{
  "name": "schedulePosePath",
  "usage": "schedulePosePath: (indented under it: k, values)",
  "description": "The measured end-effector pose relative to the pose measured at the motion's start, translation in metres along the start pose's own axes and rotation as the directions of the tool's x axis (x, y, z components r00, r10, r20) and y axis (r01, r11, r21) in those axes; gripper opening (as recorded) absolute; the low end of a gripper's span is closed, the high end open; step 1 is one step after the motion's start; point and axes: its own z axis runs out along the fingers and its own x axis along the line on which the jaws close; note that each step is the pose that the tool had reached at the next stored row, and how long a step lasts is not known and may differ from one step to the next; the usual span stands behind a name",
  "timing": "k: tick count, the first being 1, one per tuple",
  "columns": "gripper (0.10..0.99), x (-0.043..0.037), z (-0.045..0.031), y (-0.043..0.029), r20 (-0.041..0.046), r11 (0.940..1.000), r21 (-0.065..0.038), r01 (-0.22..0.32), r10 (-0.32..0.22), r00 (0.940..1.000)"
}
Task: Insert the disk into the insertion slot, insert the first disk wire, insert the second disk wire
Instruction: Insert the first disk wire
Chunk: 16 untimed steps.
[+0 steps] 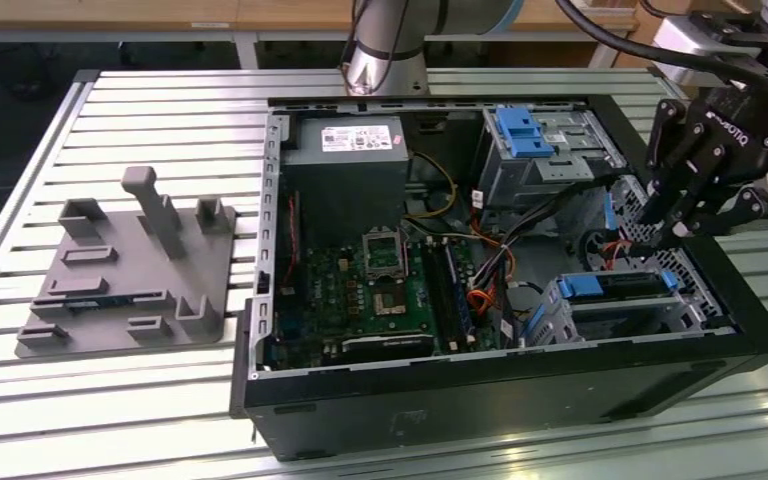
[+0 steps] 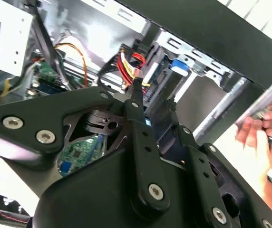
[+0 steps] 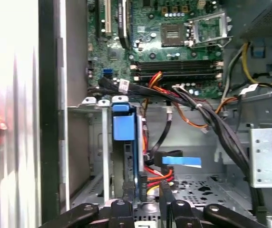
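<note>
Exterior view: an open computer case lies on a slatted table. The disk sits in the slot in the case's corner on the exterior view's right, its blue carrier uppermost. The gripper hangs just above and beyond it, its tips down among red wires. A taller bay with a blue clip stands farther back. A grey fixture lies on the table at the exterior view's left.

Second wrist view: the fingers stand a narrow gap apart and point toward a bundle of red and yellow wires. Whether anything is pinched between them cannot be told. The disk's blue edge shows in the slot. A person's hand is outside the case.

First wrist view: the disk stands on edge inside the slot. The gripper is just beside it, with wires and the perforated floor visible through the gap between its tips. A blue flat cable lies near.
</note>
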Motion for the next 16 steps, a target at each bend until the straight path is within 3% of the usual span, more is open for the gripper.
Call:
schedulePosePath:
  k: [3, 16]
  values:
    - [0.357, -0.0002, 0.0034, -0.0001, -0.013, 1.0, 0.001, -0.001, 0.001, 0.9999]
    - [0.357, -0.0011, 0.0138, 0.0003, -0.0151, 1.0, 0.001, -0.005, 0.005, 0.9999]
